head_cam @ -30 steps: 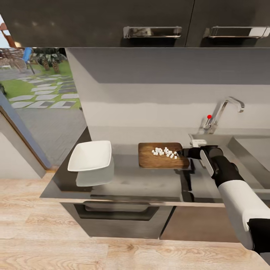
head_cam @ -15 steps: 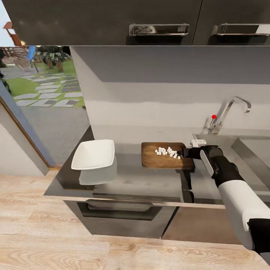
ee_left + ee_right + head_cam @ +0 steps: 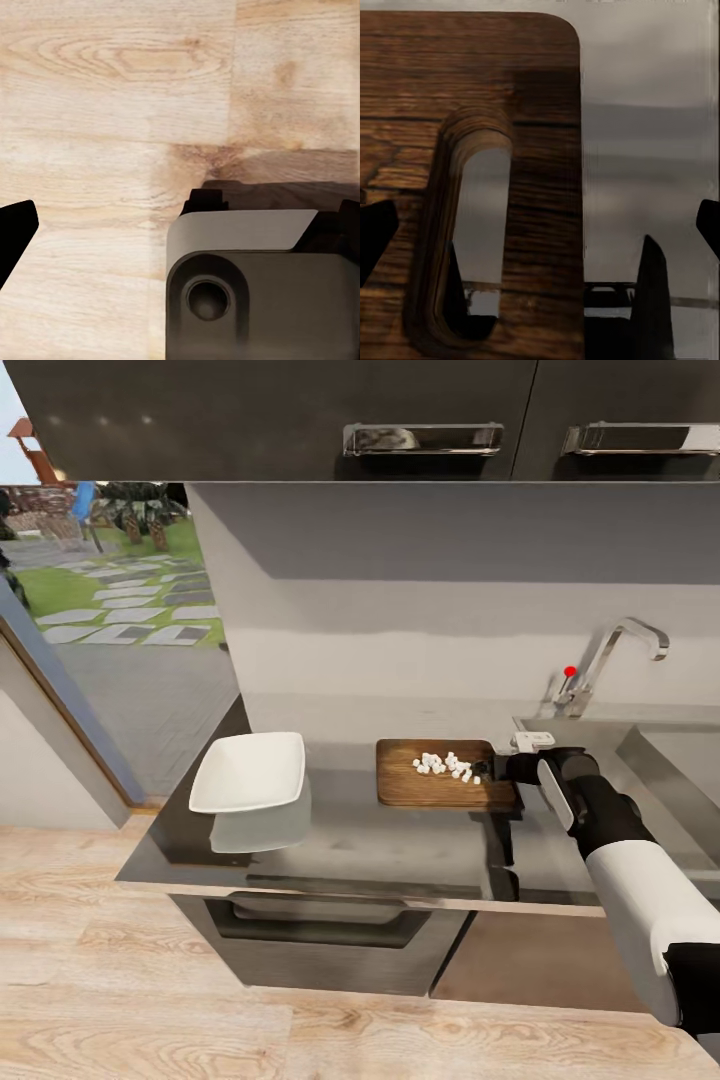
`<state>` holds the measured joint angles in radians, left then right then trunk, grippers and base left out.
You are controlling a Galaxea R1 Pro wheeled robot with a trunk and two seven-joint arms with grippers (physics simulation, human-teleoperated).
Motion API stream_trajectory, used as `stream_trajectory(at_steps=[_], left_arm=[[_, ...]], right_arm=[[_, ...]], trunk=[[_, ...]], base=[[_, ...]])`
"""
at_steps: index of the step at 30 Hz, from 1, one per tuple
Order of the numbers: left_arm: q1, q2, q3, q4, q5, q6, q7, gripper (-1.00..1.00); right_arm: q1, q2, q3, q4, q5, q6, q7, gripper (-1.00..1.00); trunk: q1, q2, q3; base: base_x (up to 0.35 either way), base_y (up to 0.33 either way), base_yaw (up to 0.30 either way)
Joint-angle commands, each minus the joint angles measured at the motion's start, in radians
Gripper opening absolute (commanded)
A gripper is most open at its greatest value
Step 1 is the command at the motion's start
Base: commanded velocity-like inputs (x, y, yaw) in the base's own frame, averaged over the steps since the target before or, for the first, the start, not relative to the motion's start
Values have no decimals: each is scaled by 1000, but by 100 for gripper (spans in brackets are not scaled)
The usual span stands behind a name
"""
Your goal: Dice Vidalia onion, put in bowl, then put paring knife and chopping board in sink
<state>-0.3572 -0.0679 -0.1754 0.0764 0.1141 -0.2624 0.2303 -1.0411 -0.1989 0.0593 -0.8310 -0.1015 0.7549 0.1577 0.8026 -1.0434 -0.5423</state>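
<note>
Since a second ago we kept our right gripper (image 3: 497,768) at the chopping board (image 3: 437,786) handle end, jaws open; the diced onion (image 3: 446,765) still awaited the bowl (image 3: 249,771).

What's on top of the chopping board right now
A cluster of small white diced onion cubes sits on the chopping board, toward its right end. The right hand covers that end's edge; no knife is visible.

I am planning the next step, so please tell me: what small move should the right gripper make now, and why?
Probably close the right gripper on the chopping board at its handle slot: the fingers seem to straddle that end, and the diced onion must reach the bowl.
</note>
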Motion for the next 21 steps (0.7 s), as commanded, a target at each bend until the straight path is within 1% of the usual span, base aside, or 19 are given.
stream_trajectory(at_steps=[1,5,18,21], left_arm=[[-2,-1,-9,5,10,-8,1,100],[-2,-1,-9,5,10,-8,1,100],[-2,0,-9,5,10,-8,0,100],[-2,0,-9,5,10,-8,1,100]], right_arm=[[-1,-6,3,-1,-10,4,-4,100],[-1,-14,2,-2,-10,4,-4,100],[-1,-17,1,-2,-10,4,-4,100],[-1,-24,-1,-2,-9,4,-4,100]], trunk=[[0,-1,-1],[0,-1,-1],[0,-1,-1],[0,-1,-1]], base=[[0,-30,0],[0,-13,0],[0,-1,0],[0,0,0]])
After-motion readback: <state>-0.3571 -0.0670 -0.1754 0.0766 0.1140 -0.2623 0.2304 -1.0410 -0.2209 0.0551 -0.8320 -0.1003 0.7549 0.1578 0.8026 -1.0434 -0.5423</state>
